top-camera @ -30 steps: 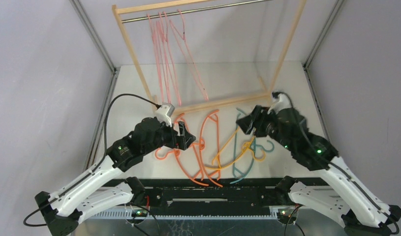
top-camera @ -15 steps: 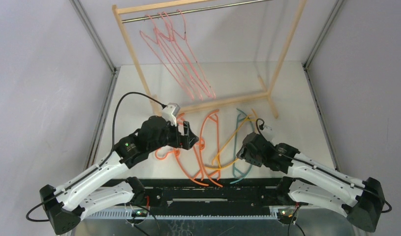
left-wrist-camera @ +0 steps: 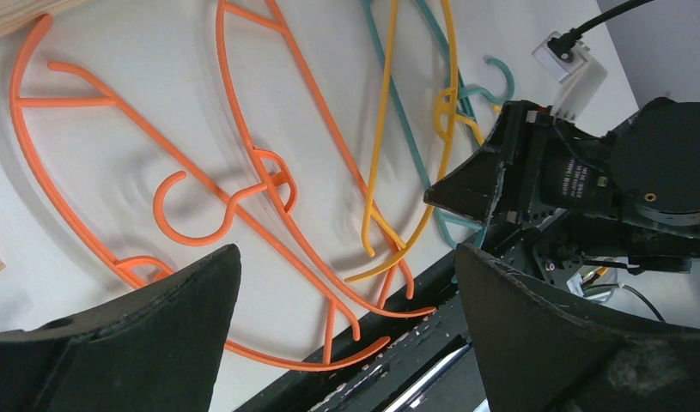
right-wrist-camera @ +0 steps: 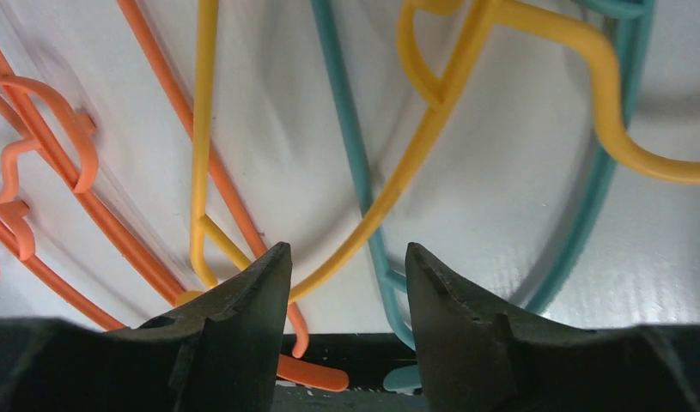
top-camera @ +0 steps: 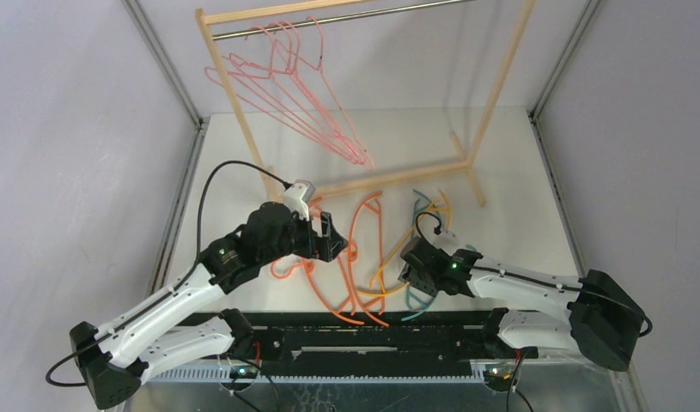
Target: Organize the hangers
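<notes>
Thin pink hangers dangle askew from the rack toward the tabletop's far edge. Orange hangers, a yellow hanger and a teal hanger lie tangled by the near edge. The left pincer gapes over them; the right pincer, open, straddles the yellow hanger.

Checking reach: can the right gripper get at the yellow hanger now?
Likely yes: the right gripper is open over the yellow hanger, nothing blocking, though the teal hanger also crosses its gap.

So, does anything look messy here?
Yes. The orange hangers, the yellow hanger and the teal hanger lie crisscrossed in a tangle on the table. The pink hangers hang on the rod, slanted sideways.
</notes>
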You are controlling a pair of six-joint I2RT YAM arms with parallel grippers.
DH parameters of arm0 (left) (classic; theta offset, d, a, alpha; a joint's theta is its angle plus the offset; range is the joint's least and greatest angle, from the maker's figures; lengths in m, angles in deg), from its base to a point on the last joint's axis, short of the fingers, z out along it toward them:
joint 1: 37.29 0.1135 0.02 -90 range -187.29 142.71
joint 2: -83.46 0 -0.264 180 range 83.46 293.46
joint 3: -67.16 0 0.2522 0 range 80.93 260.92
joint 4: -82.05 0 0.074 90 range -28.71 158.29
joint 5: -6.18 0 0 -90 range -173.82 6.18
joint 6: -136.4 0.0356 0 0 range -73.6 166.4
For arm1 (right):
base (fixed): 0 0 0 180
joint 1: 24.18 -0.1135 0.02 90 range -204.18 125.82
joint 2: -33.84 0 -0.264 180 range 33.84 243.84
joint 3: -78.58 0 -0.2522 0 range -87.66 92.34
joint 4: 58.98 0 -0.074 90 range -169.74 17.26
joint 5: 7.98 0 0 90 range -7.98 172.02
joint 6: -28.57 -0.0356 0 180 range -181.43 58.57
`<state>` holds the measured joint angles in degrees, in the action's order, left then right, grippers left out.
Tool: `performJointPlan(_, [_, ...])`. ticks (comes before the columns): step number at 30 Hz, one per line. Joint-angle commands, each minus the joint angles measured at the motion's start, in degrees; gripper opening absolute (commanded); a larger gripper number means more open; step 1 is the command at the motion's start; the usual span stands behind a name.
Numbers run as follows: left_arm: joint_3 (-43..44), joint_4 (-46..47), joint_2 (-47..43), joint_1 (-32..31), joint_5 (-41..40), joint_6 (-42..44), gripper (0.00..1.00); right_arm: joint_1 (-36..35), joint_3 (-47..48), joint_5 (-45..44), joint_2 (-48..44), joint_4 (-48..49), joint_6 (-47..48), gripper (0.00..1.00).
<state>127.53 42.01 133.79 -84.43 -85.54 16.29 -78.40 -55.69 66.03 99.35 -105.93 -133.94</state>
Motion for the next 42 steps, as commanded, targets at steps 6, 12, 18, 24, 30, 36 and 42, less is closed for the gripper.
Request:
performJointPlan(6, [1.1,-1.0,-1.5,-0.3,0.3,-0.2,0.98,-0.6,0.2,1.0,6.9,8.4,0.5,0.44])
performJointPlan(12, [1.6,-1.3,-1.1,-0.3,0.3,0.5,0.98,-0.8,0.2,0.9,9.4,8.7,1.8,0.35])
performJointPlan(18, [1.7,-1.1,-0.9,-0.2,0.2,0.7,0.98,-0.8,0.2,-0.3,9.0,7.4,4.9,0.0])
performJointPlan(24, [1.5,-0.5,-1.2,-0.2,-0.4,0.5,0.98,-1.4,2.1,-5.6,0.0,-1.2,8.5,0.0])
performJointPlan(30, [2.1,1.0,-0.1,-0.2,-0.4,0.4,0.98,-2.9,8.6,-9.6,-10.6,-16.2,11.4,0.0])
performJointPlan(36, [4.0,2.9,2.3,-0.2,0.1,0.2,0.98,-3.6,20.4,-18.6,-16.1,-34.2,15.8,0.0])
performJointPlan(42, [4.8,4.4,3.4,-0.2,1.1,-0.9,0.98,2.9,32.1,-27.4,-13.3,-37.3,30.1,0.0])
